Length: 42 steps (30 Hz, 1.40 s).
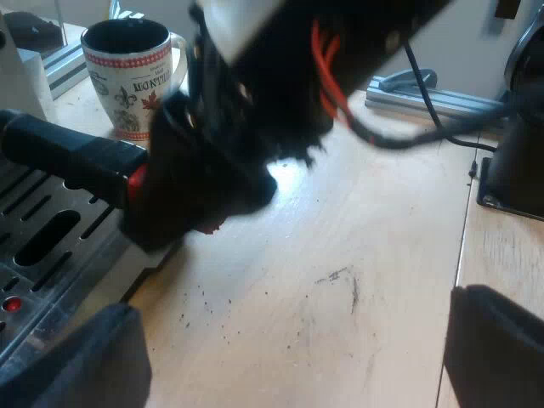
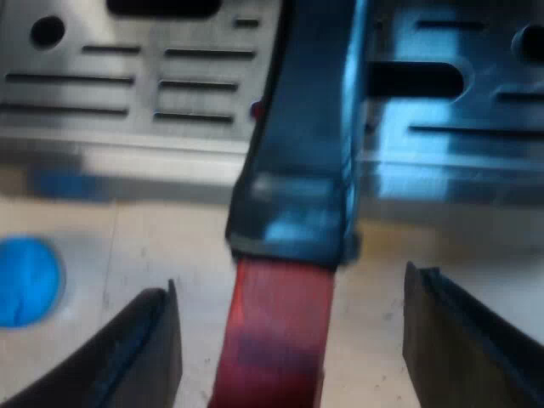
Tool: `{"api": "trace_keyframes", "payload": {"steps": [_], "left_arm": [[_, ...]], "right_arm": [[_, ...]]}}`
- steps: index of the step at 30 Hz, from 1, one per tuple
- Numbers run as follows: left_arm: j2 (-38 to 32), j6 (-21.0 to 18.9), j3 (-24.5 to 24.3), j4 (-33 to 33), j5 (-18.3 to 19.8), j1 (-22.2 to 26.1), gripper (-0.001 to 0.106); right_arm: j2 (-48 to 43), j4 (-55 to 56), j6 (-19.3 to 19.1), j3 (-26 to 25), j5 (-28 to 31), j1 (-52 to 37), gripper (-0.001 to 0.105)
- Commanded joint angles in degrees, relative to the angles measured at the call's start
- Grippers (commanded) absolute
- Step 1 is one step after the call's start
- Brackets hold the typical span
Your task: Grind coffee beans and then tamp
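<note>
Your right tool [image 2: 289, 285] stands wide open astride the holder's handle [image 2: 297, 153], fingers [image 2: 127, 357] at three and nine o'clock of it, neither touching. The handle is dark and glossy, ending in red, and reaches out past the machine's slotted metal tray [image 2: 127, 85] over the tabletop [image 2: 127, 238]. Your left tool [image 1: 297, 306] hangs open and empty above the tabletop, a mug [image 1: 127, 72] beyond.

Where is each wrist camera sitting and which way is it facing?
Left wrist view: rides the left arm, looks down across the wooden table toward the mug; my open left gripper near, right arm beyond.
Right wrist view: rides the right arm, faces the machine's drip tray; open right gripper straddles the handle's red end.
Shared: that handle and tray.
</note>
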Motion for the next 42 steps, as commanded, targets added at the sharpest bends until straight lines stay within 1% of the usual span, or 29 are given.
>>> {"api": "trace_keyframes", "payload": {"steps": [1,5,7,8,9,10,12,16,19,20,21,26,27,29,30,31,32,33,39,42], "left_arm": [[-0.2,0.3,-0.2,-0.2,0.8,-0.3,0.073],[-0.2,0.3,-0.2,-0.2,0.8,-0.3,0.073],[-0.2,0.3,-0.2,-0.2,0.8,-0.3,0.073],[-0.2,0.3,-0.2,-0.2,0.8,-0.3,0.073],[-0.2,0.3,-0.2,-0.2,0.8,-0.3,0.073],[-0.2,0.3,-0.2,-0.2,0.8,-0.3,0.073],[-0.2,0.3,-0.2,-0.2,0.8,-0.3,0.073],[-0.2,0.3,-0.2,-0.2,0.8,-0.3,0.073],[-0.2,0.3,-0.2,-0.2,0.8,-0.3,0.073],[-0.2,0.3,-0.2,-0.2,0.8,-0.3,0.073],[-0.2,0.3,-0.2,-0.2,0.8,-0.3,0.073],[-0.2,0.3,-0.2,-0.2,0.8,-0.3,0.073],[-0.2,0.3,-0.2,-0.2,0.8,-0.3,0.073],[-0.2,0.3,-0.2,-0.2,0.8,-0.3,0.073],[-0.2,0.3,-0.2,-0.2,0.8,-0.3,0.073],[-0.2,0.3,-0.2,-0.2,0.8,-0.3,0.073],[-0.2,0.3,-0.2,-0.2,0.8,-0.3,0.073],[-0.2,0.3,-0.2,-0.2,0.8,-0.3,0.073],[-0.2,0.3,-0.2,-0.2,0.8,-0.3,0.073],[-0.2,0.3,-0.2,-0.2,0.8,-0.3,0.073]], "right_arm": [[0.0,-4.4,-0.7,3.2,0.1,-0.2,0.059],[0.0,-5.7,-0.7,4.7,1.6,-0.2,0.059],[0.0,-10.0,-4.0,6.6,2.7,-0.2,0.059],[0.0,-10.6,-4.3,6.7,2.7,-0.2,0.059],[0.0,-11.3,-5.5,6.9,2.7,-0.2,0.059],[0.0,-12.8,-7.6,7.0,3.2,-0.2,0.059],[0.0,-13.3,-7.7,7.0,4.4,-0.2,0.059],[0.0,-13.3,-7.7,7.2,4.3,-0.2,0.059],[0.0,-12.9,-7.7,7.1,4.3,-0.2,0.055],[0.0,-12.9,-7.7,7.1,4.2,-0.2,0.053],[0.0,-12.9,-7.6,7.1,3.8,-0.2,0.046],[0.0,-12.9,-7.6,7.1,2.5,-0.2,0.04],[0.0,-12.9,-7.6,7.1,2.5,-0.2,0.037],[0.0,-12.9,-7.6,7.1,2.5,-0.2,0.022],[0.0,-12.9,-7.6,7.1,2.5,-0.2,0.019],[0.0,-12.9,-7.6,7.1,2.5,-0.2,0.009],[0.0,-12.9,-7.6,7.1,2.5,-0.2,0.006],[0.0,-12.9,-7.6,7.1,2.5,-0.2,0.0],[-1.0,-12.0,-7.6,7.1,2.5,0.5,0.0],[-3.1,-9.2,-7.0,7.1,4.3,2.5,0.0]]}}
